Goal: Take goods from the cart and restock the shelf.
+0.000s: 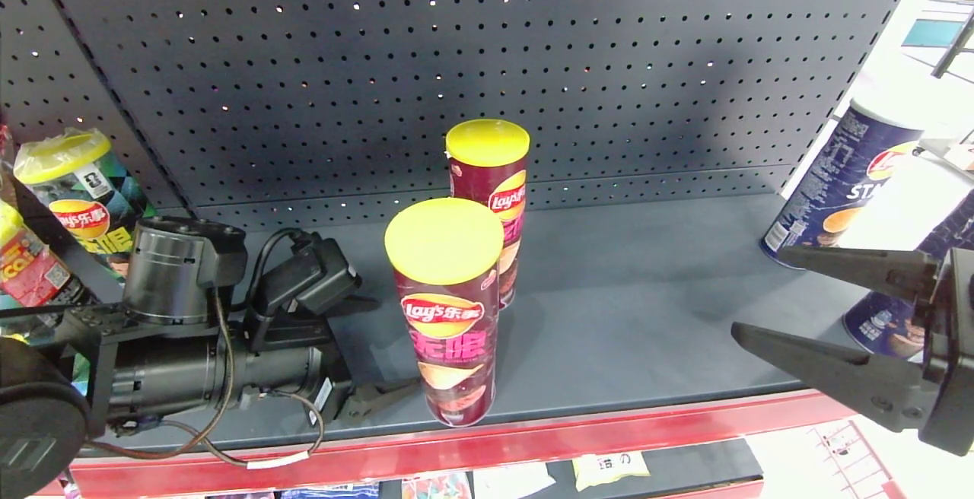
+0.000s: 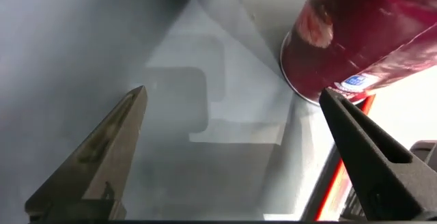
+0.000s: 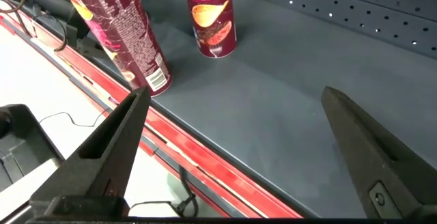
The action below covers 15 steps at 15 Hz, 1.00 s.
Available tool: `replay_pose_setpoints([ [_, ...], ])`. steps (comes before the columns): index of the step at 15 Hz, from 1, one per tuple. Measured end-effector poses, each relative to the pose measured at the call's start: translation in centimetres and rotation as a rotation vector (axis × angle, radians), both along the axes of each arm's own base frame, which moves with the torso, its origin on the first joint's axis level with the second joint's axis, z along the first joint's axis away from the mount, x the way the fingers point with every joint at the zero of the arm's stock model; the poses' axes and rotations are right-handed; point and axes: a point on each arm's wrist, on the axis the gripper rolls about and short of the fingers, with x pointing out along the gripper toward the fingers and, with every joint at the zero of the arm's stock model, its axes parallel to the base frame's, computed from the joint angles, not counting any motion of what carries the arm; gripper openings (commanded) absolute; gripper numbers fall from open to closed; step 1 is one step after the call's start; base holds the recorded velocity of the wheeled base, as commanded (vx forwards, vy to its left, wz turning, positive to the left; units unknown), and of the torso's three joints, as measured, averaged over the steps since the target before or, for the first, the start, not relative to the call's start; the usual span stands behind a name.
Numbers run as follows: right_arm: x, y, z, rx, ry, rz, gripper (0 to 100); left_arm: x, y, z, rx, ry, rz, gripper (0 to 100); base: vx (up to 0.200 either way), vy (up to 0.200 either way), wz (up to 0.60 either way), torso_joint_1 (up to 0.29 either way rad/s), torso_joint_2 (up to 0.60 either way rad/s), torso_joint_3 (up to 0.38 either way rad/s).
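Observation:
Two maroon chip cans with yellow lids stand upright on the grey shelf (image 1: 647,309). The front can (image 1: 445,309) is near the red shelf edge and the back can (image 1: 491,179) stands just behind it. My left gripper (image 1: 373,351) lies low on the shelf left of the front can, open and empty. In the left wrist view the left gripper (image 2: 232,98) frames bare shelf, with the front can's base (image 2: 341,39) beside one finger. My right gripper (image 1: 757,292) hangs open and empty at the right, off the shelf front. The right wrist view shows the right gripper (image 3: 233,94), front can (image 3: 126,33) and back can (image 3: 212,12).
Blue chip cans (image 1: 837,179) stand at the shelf's right end and green-labelled cans (image 1: 76,187) at the left. A perforated back panel (image 1: 487,50) closes the rear. A red lip (image 1: 533,438) runs along the front edge. Open shelf lies between the maroon and blue cans.

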Motion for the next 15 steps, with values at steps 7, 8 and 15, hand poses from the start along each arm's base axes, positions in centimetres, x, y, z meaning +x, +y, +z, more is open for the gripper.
replay_pose_setpoints([
  [7, 0.0, 0.0, 0.0, -0.001, 0.001, 0.000, 100, 0.4, -1.0, 0.1, -0.002, -0.003, -0.028, 100, 0.000, 0.000, 0.00, 0.000, 0.00, 0.000],
  [8, 0.0, 0.0, 0.0, -0.001, 0.001, 0.000, 100, 0.5, -1.1, 0.1, -0.002, -0.005, -0.029, 100, 0.000, 0.000, 0.00, 0.000, 0.00, 0.000],
  [15, 0.0, 0.0, 0.0, 0.000, 0.001, 0.000, 100, 0.8, -1.9, 0.1, -0.005, -0.004, -0.050, 100, 0.000, 0.000, 0.00, 0.000, 0.00, 0.000],
])
